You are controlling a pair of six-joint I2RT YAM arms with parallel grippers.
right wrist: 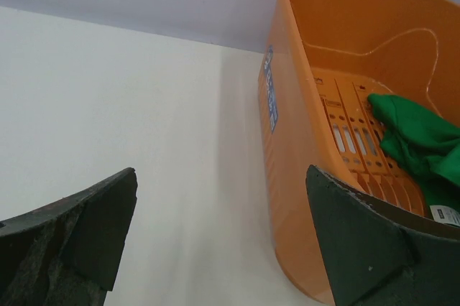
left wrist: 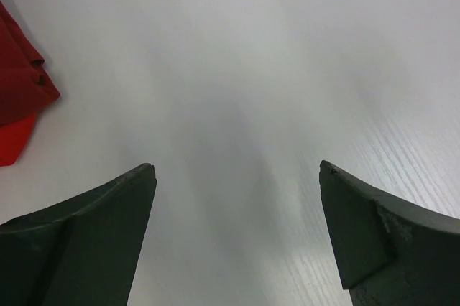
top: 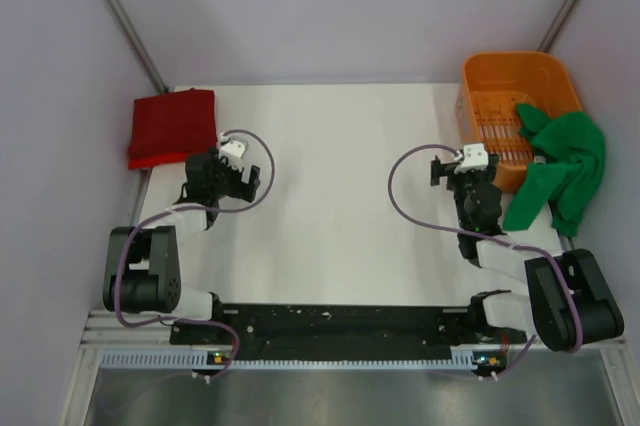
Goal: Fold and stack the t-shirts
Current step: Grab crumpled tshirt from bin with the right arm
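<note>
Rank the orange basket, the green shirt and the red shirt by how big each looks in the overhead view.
1. orange basket: largest, though partly covered.
2. green shirt: crumpled, draped over the basket's rim.
3. red shirt: folded flat; it looks only slightly smaller than the green one, so those two are close.

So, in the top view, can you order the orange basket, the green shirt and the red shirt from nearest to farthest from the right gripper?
From the right gripper:
1. Orange basket, just beside it, at the far right of the table.
2. Green shirt, hanging over the basket's right rim, further right.
3. Red shirt, across the table at the far left.
</note>
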